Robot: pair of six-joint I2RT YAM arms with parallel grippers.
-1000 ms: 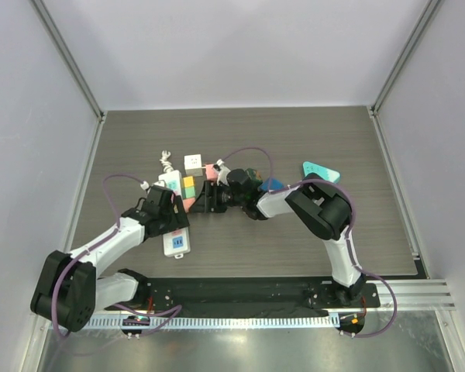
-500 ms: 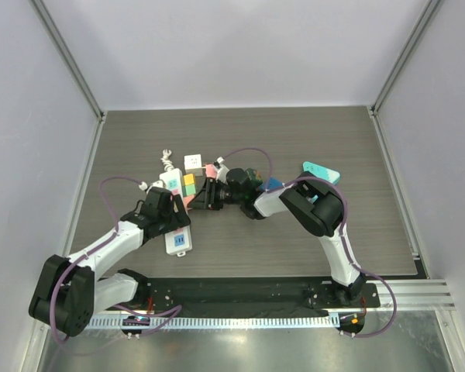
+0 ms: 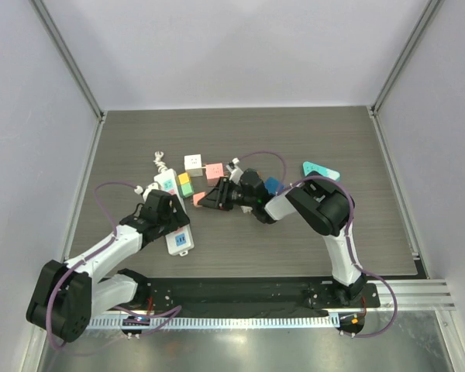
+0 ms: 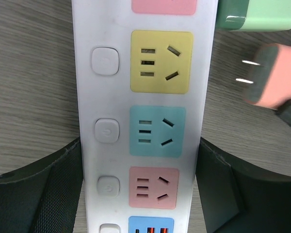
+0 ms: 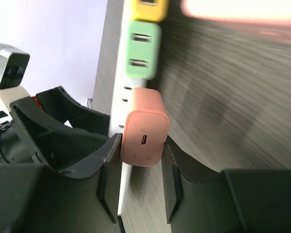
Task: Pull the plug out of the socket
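Note:
A white power strip [image 3: 173,213] with coloured sockets lies at the left of the table. My left gripper [image 3: 169,220] is shut on it, with fingers [image 4: 39,194] against both long edges of the strip [image 4: 143,121]. My right gripper [image 3: 211,199] is shut on a pink plug [image 3: 199,199]. In the left wrist view the pink plug [image 4: 274,77] hangs beside the strip with its two prongs bare, apart from the sockets. The right wrist view shows the plug [image 5: 144,128] squeezed between both fingers, next to the strip's edge [image 5: 117,87].
A green plug [image 3: 186,191] and a yellow plug [image 3: 184,178] sit in the strip's far sockets. A white cube [image 3: 193,162], a pink cube [image 3: 214,171], a blue piece [image 3: 273,184] and a teal object [image 3: 320,170] lie behind and to the right.
My right gripper has drawn back to the right with the pink plug, which has come out of the strip. The strip's far end has swung a little to the left.

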